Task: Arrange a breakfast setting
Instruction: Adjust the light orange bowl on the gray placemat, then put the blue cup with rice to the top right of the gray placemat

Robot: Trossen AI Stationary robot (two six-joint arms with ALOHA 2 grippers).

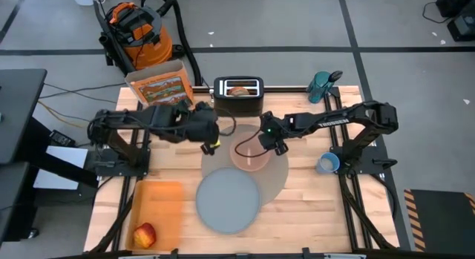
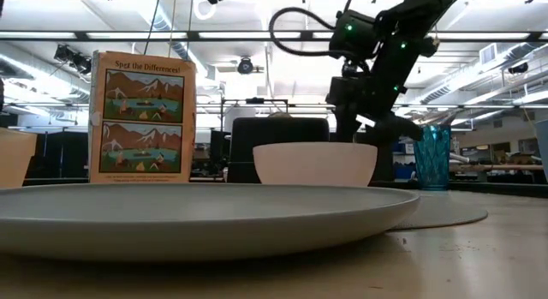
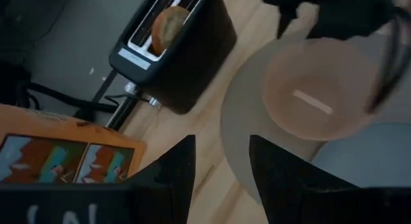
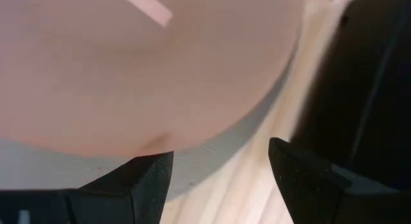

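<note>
The pink bowl (image 1: 251,155) sits upright, mouth up, on the mat (image 1: 278,177); both the right gripper (image 1: 276,145) and left gripper (image 1: 210,144) have their 2 fingers apart, holding nothing.

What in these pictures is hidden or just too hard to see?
- Mat: in the high view, the grey plate and pink bowl cover much of it.
- Bagel: sunk in the toaster, only its top shows.
- Apple: absent from the low view.
- Spoon: in the teal cup, only its head shows.
- Right gripper: above the bowl's rim; contact cannot be told.
- Blue cup: partly behind the right arm's frame.
</note>
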